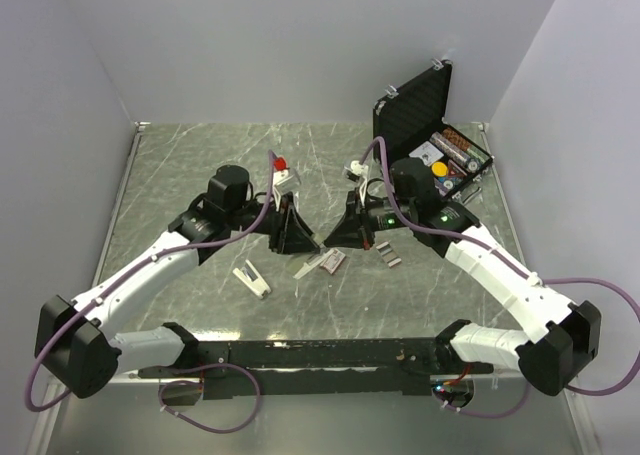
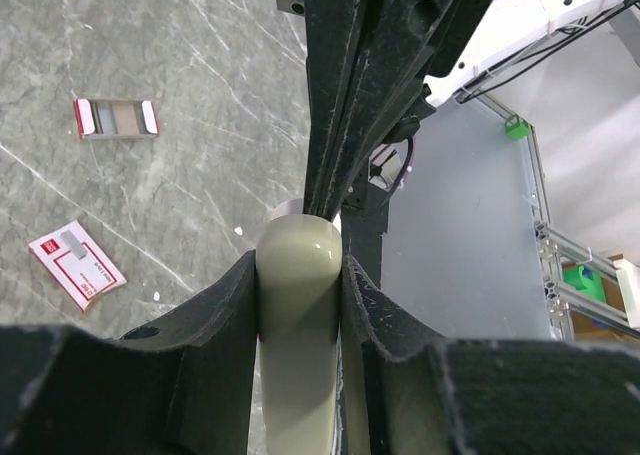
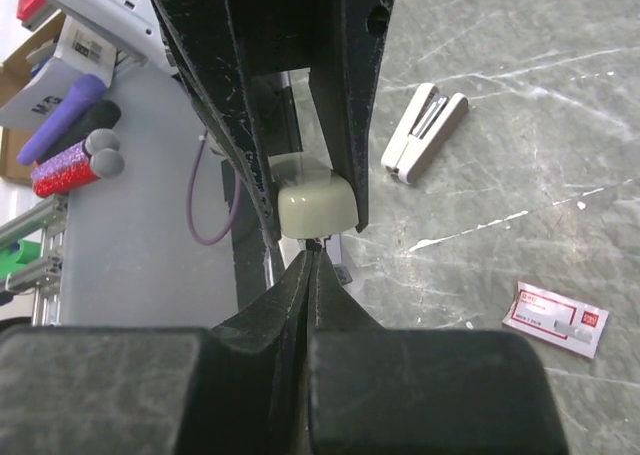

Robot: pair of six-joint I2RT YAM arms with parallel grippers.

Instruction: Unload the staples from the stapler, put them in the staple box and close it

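Holding cream stapler (image 2: 297, 315) aloft over the table (image 2: 200, 55), between the two arms. Clamped across its rounded body by left gripper (image 2: 297, 273), with fingers (image 2: 215, 325) partly apart and pressed to both flanks; looks a firm hold. Met end-on by right gripper (image 3: 313, 260), with tips fully together, at or just under the stapler's end face; cannot tell about any tab or strip nipped between them.

Judged as the step of getting at the magazine: drawing out the tray or picking a strip from the end. Seen nothing coming out of the cream stapler; presumably loaded inside, out of sight. Noted short grey strips, likely staples (image 2: 118, 118), side by side in a small red-ended tray (image 2: 82, 117) on the table, well apart from both grippers. Noted also pink-and-white box (image 2: 77, 265) lying flat near that tray, and small white stapler (image 3: 425, 132) on the table, apart from everything.

Calls next for a straight pull along the stapler's length, with left grip rigid as anchor. Failing anything between the tips: reopen a little, re-seat on the edge, then pull. Worth watching for twist of the stapler in the left fingers, and for a strip breaking up and scattering.
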